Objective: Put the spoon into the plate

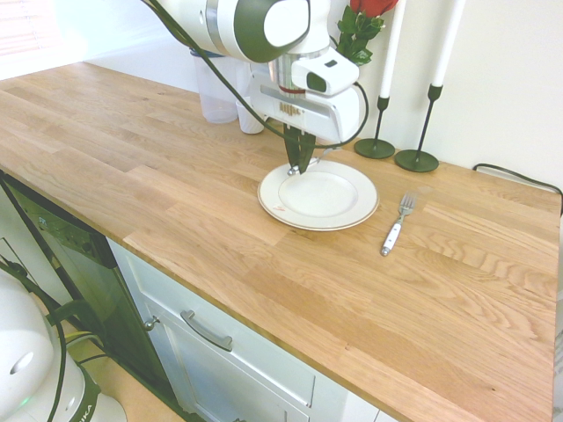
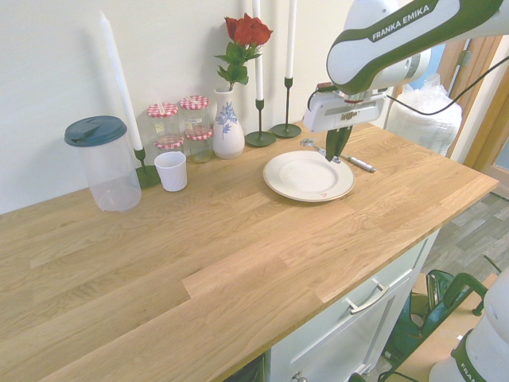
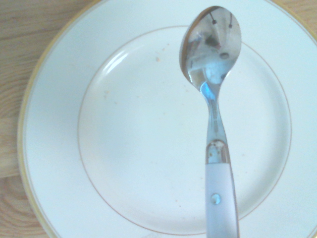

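Over the plate [image 1: 318,198]: the spoon [image 3: 213,49], its silver head and pale handle both showing in the wrist view; whether it touches the china I cannot tell
Gripper [image 1: 299,170]: shut on the spoon's handle, fingers pointing down at the plate
Spoon head: reaching out from the fingers toward the wall side
Plate: round, white, gold-rimmed, flat on the wooden countertop [image 1: 211,255], with a small reddish mark near its edge
Fork [image 1: 400,224]: white-handled, lying on the wood just beside the plate, apart from it
Wall side: two dark candle holders [image 2: 260,138] with tall white candles [image 2: 289,40], near a white vase [image 2: 228,131] of red flowers [image 2: 248,32]
Further along: checked-lid jars [image 2: 197,127], a white cup [image 2: 171,172], a clear pitcher [image 2: 113,179] with a dark lid, and another candle holder [image 2: 146,171]
Below the countertop: white cabinet front [image 1: 220,360] with a metal handle [image 1: 207,332]
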`<state>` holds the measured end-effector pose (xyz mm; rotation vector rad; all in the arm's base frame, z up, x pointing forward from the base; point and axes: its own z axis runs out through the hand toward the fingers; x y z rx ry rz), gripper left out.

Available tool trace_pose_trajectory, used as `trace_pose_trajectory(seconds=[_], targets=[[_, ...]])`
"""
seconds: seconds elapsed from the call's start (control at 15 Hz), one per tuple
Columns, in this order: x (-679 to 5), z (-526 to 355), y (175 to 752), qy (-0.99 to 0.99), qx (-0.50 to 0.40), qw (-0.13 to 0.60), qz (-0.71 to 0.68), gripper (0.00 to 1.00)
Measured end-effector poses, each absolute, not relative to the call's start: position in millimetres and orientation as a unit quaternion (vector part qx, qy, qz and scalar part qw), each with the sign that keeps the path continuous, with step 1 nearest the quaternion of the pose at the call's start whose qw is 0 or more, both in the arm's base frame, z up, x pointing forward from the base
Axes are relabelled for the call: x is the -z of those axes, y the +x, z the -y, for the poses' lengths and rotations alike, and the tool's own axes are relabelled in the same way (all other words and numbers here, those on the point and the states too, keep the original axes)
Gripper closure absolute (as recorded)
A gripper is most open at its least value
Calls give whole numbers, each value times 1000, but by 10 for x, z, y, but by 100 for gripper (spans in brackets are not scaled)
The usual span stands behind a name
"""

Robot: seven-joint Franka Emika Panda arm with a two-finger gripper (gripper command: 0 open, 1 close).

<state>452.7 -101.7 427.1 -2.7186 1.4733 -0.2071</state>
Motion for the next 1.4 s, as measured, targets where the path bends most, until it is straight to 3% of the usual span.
trace_pose_trajectory(seconds=[0.8, 0.87, 1.4], targets=[[-3633, 1141, 4705, -885, 52, 11, -463, 100], [-3644, 1147, 4726, -885, 53, 11, -462, 0], [-3606, 1166, 4846, -885, 52, 9, -462, 0]])
